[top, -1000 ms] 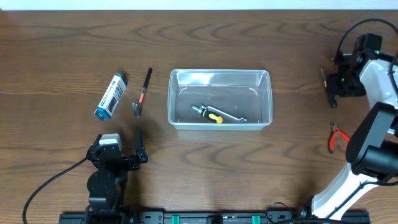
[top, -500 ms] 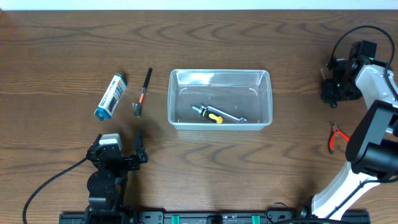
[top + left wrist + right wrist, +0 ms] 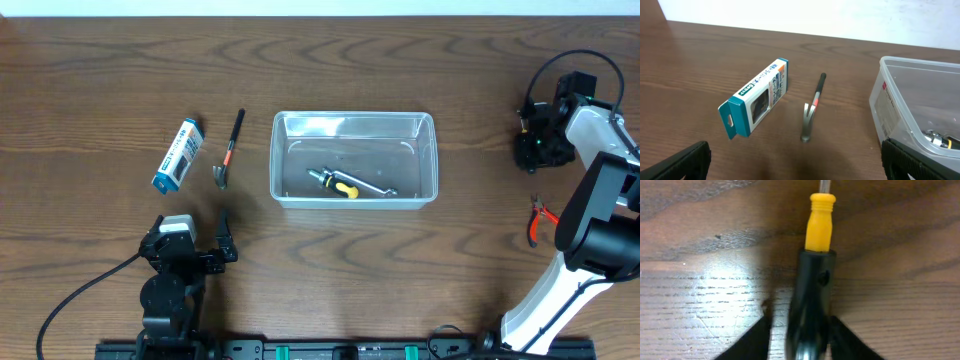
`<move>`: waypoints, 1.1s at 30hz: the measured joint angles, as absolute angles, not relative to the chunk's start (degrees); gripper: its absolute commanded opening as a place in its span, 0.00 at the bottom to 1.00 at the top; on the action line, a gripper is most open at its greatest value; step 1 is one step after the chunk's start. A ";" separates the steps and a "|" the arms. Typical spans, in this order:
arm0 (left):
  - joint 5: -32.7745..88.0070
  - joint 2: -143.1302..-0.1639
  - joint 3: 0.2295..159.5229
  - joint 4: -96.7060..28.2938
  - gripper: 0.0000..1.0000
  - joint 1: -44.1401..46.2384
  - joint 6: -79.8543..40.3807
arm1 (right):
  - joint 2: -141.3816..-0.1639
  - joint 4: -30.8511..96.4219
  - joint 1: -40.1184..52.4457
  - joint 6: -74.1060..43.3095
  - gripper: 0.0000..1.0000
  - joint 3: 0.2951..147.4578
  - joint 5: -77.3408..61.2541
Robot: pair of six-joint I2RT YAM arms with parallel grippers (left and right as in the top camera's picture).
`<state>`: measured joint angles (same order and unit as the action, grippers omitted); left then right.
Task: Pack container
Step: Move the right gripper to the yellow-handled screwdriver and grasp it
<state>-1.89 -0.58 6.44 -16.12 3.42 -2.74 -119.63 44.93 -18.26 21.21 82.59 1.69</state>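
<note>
While one yellow-handled tool lies in the clear rectangular plastic container, others lie outside; left fingers apart, right fingers flank a black-and-yellow screwdriver, clamping uncertain.

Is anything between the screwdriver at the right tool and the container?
Nothing visible. Bare table lies between the screwdriver at the right tool and the container; the red-handled pliers sit nearer the robot, off that line.

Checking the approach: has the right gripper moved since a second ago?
Yes. In the overhead view the right gripper has shifted slightly toward the container, and its fingers now straddle the black-and-yellow screwdriver.
</note>
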 measured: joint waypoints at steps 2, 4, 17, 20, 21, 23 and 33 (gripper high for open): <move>-1.89 -0.58 6.44 -16.12 0.98 3.42 -2.74 | -119.63 44.93 -18.26 20.91 0.29 82.56 1.69; -1.89 -0.58 6.44 -16.12 0.98 3.42 -2.74 | -119.63 44.93 -18.26 20.86 0.27 82.56 1.69; -1.89 -0.58 6.44 -16.10 0.98 3.42 -2.74 | -119.63 45.50 -18.24 18.79 0.01 82.63 1.69; -1.89 -0.58 6.44 -16.12 0.98 3.42 -2.74 | -119.63 45.67 -18.20 18.20 0.01 82.65 1.65; -1.89 -0.58 6.44 -16.10 0.98 3.42 -2.74 | -119.63 45.76 -18.17 18.15 0.01 82.65 1.65; -1.89 -0.58 6.44 -16.12 0.98 3.42 -2.74 | -119.61 45.91 -17.98 17.98 0.01 82.70 1.69; -1.89 -0.58 6.44 -16.10 0.98 3.42 -2.74 | -119.59 49.34 -16.95 17.52 0.01 85.60 0.03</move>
<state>-1.89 -0.58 6.44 -16.10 3.42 -2.74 -119.59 49.34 -16.95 17.52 85.60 0.03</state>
